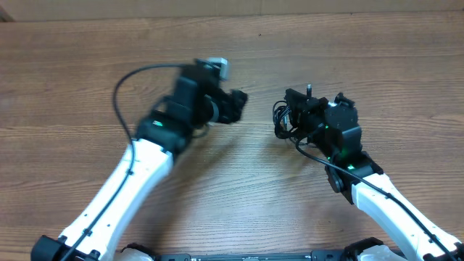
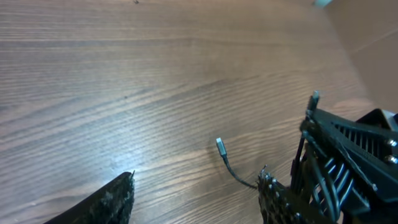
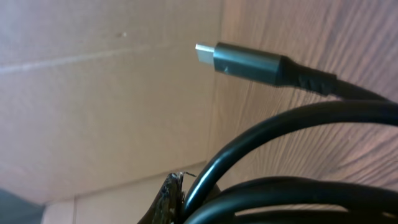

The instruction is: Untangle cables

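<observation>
Tabletop (image 1: pixel 65 65) of pale wood carries the whole scene, with nothing laid out on it in separate strands.

The left arm (image 1: pixel 138 174) reaches in from the left of the right gripper (image 1: pixel 293 109) and looks smeared in the overhead view. The left gripper (image 2: pixel 198 180) stands well apart from the right gripper, with its fingers spread wide and nothing between them.

The right gripper appears clamped on the cables (image 1: pixel 281 122), which bunch as a small dark knot at its tip. From the right wrist, thick black loops (image 3: pixel 292 124) crowd against the lens and overlap one another.

One short strand (image 2: pixel 239 174) trails out of the bundle toward the left gripper and ends in a silver plug tip (image 2: pixel 219 145). Another plug (image 1: pixel 309 90) pokes up just above the right gripper.

By my reading the untangling has barely begun. The bundle is gathered and held, but no cable has been pulled clear. Every strand is yet to be drawn out and laid apart, probably starting with that loose end.
</observation>
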